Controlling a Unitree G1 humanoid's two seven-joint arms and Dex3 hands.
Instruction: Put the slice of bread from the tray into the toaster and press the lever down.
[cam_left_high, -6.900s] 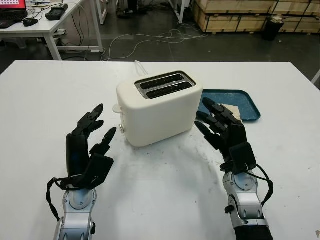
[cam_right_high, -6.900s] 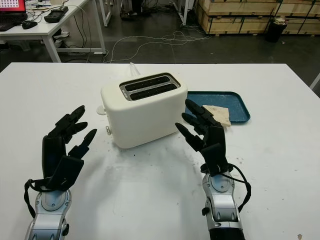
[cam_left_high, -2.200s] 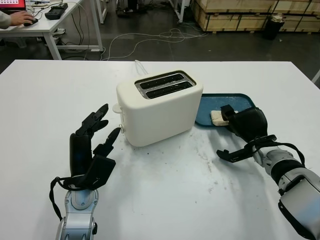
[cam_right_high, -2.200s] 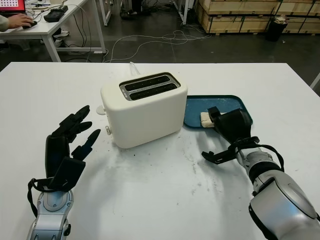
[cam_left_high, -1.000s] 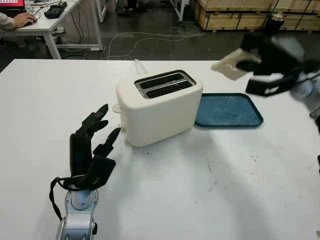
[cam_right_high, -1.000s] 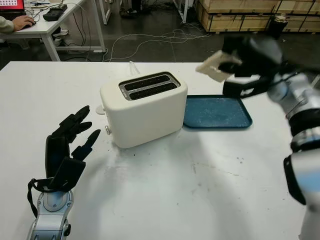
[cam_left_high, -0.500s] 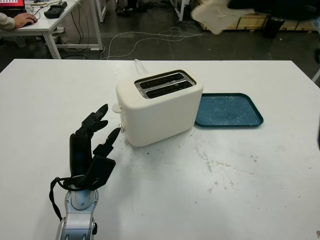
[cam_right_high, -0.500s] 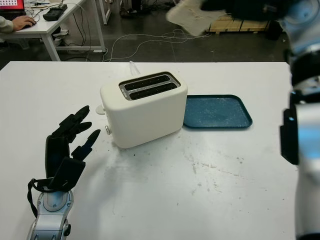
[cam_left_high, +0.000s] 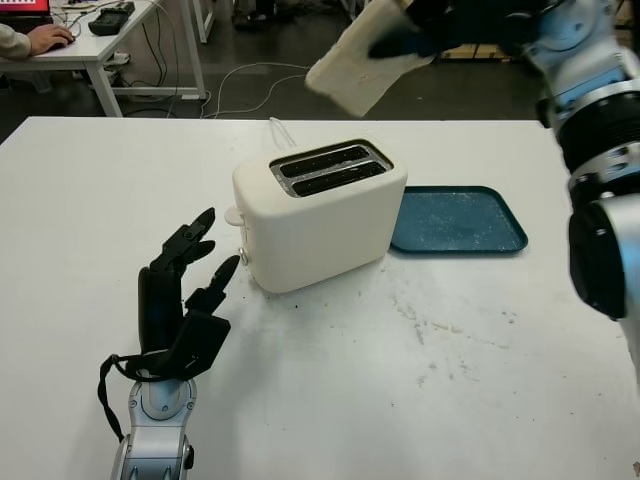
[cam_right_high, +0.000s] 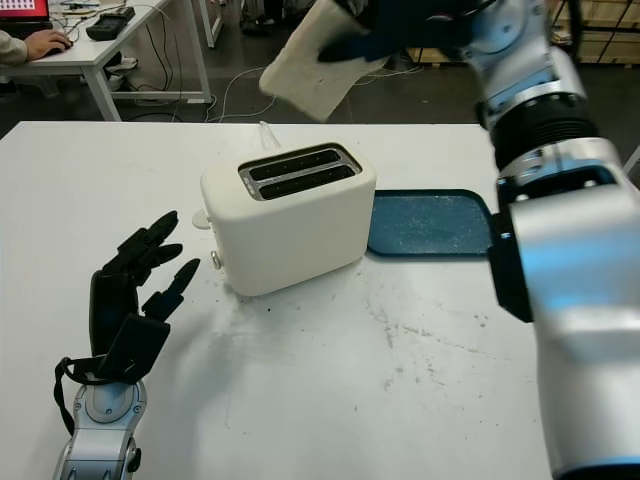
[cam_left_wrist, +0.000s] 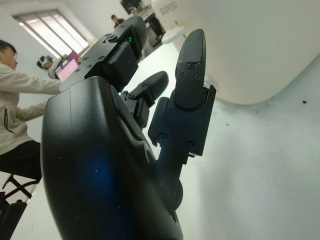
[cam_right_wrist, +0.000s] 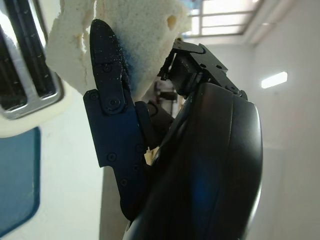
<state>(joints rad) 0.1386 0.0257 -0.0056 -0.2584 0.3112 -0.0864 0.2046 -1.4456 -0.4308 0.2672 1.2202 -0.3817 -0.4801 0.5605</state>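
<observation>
The slice of bread (cam_left_high: 362, 65) is up in the air, above and a bit behind the toaster (cam_left_high: 318, 212). The right robot hand (cam_left_high: 430, 22) pinches it by one edge, so most of the slice hangs free and tilted. In the right wrist view a black finger (cam_right_wrist: 110, 100) presses on the soft white bread (cam_right_wrist: 135, 35), and the toaster's slots show beyond it. I think the bread is held by its edge so the free end can slide down into a slot without the fingers getting in the way. The slice is not lined up with the slots yet, so it likely needs to turn and come down. The toaster sits in the middle of the white table (cam_left_high: 330, 400), with its two dark slots (cam_left_high: 330, 168) facing up. Its lever (cam_left_high: 233, 215) is on the end that faces the left robot hand (cam_left_high: 180, 300). That hand is open and holds nothing. It is raised over the table near the lever end of the toaster, maybe so it can push the lever when the bread is in. The blue tray (cam_left_high: 460, 222) lies just beside the other end of the toaster, with no bread on it. Far back, a person's hand (cam_left_high: 45, 38) is at a desk (cam_left_high: 75, 45).
</observation>
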